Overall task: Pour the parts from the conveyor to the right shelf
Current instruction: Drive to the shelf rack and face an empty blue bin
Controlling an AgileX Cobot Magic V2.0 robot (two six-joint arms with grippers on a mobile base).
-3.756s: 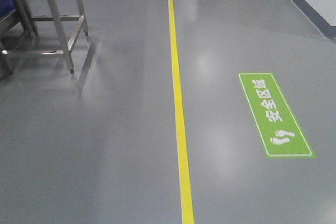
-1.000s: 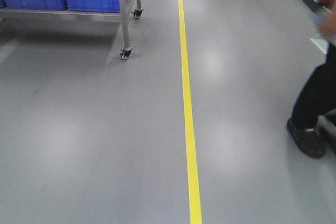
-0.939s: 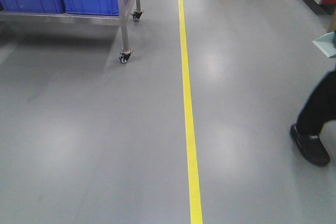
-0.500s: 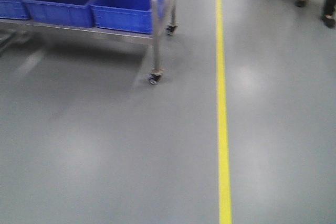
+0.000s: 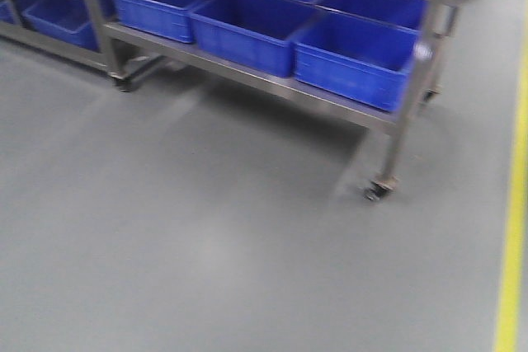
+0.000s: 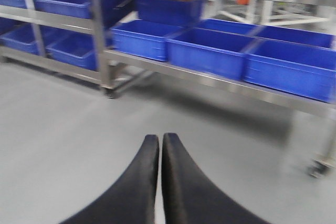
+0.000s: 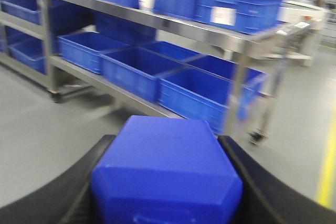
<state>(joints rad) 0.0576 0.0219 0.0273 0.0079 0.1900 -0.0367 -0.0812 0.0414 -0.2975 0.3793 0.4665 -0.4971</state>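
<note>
A bright-blue plastic block, the part [image 7: 165,174], sits clamped between the black fingers of my right gripper [image 7: 167,139], which is shut on it. My left gripper [image 6: 159,137] is shut, its fingertips pressed together with nothing between them, hanging above the grey floor. The right shelf [image 5: 330,103], a stainless-steel rack, stands ahead with large deep-blue bins [image 5: 247,30] on its lower level. Both wrist views also show this rack [image 6: 220,83] [image 7: 173,24], about a metre off. The conveyor is out of view.
A caster wheel [image 5: 375,191] marks the rack's near right leg. A second rack with bins [image 5: 58,14] continues to the left. A yellow floor line [image 5: 513,228] runs along the right edge. A white cup [image 7: 147,2] stands on the upper shelf.
The front view has swung left and closer to the rack. The bins now fill the top of the frame, the yellow line has slid to the right edge, and the walking person is gone.
</note>
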